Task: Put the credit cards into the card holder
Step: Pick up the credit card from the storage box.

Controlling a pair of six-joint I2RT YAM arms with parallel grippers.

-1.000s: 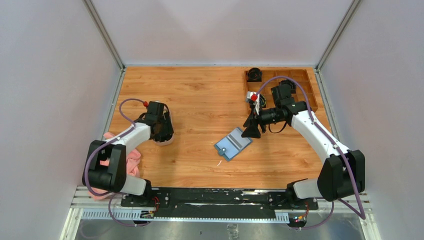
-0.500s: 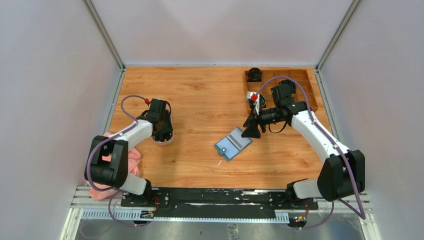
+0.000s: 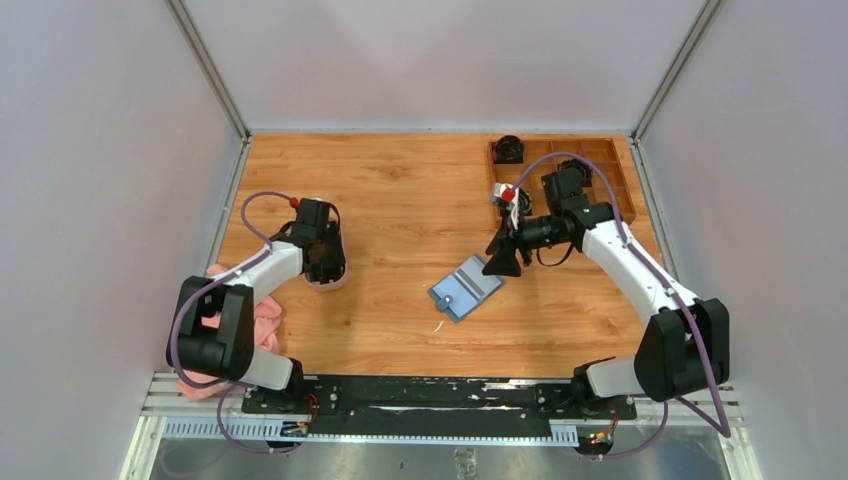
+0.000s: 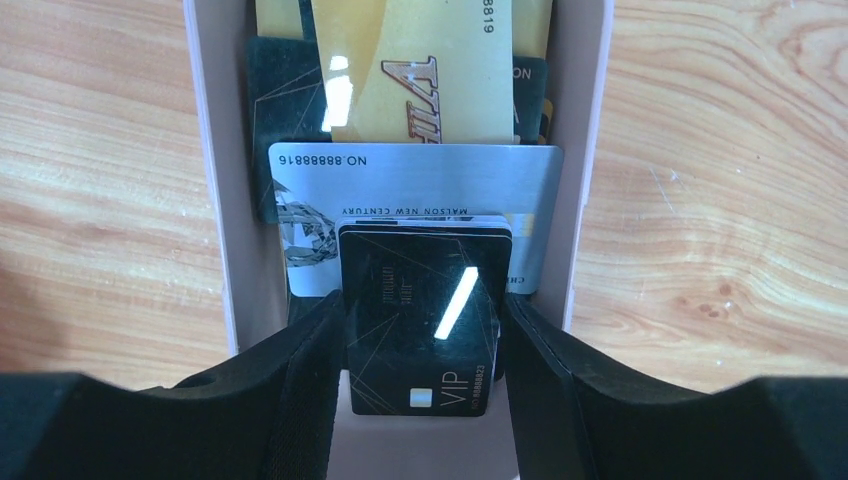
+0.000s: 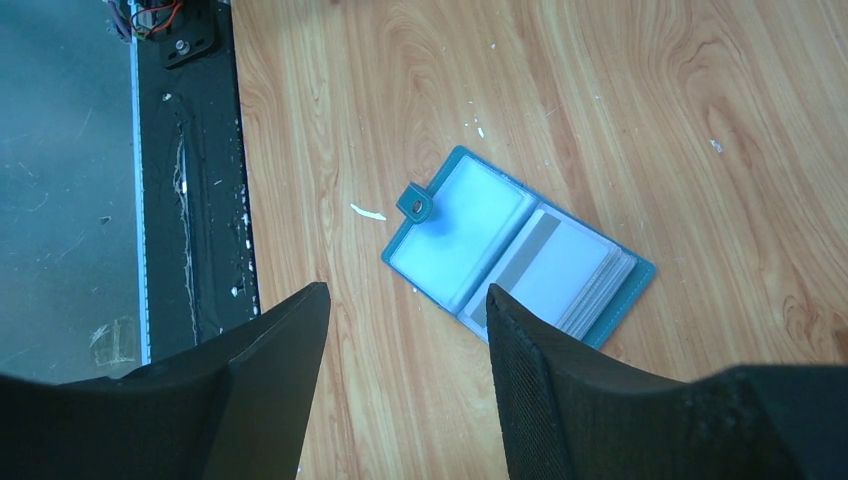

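Teal-blue and spread open, the card holder (image 3: 466, 288) lies flat on the wooden table (image 3: 400, 200), a little right of the middle and near the front. In the right wrist view its snap tab (image 5: 413, 206) sticks out from one edge, and a clear pocket on the other half holds a pale card (image 5: 560, 270) with a dark stripe. A small white scrap (image 5: 367, 211) lies on the table just beside the tab.

The right hand (image 3: 503, 260) hangs above the far edge of the holder. Its jaws stand well apart, with nothing between them and nothing touching them.

The other cards sit well to the left, in a white dish (image 4: 215, 200). A gold card (image 4: 410, 70) lies at the far end, a silver card (image 4: 420, 180) lies across the dish below it, and a black VIP card (image 4: 420, 320) lies on top nearest the camera. The left hand (image 4: 422, 310) is down in the dish, and its black fingers (image 4: 300, 400) press against both long edges of the black VIP card, clamping it.

A pink cloth (image 3: 262, 320) lies beside the left arm, and a wooden compartment tray (image 3: 610, 165) occupies the far right corner.
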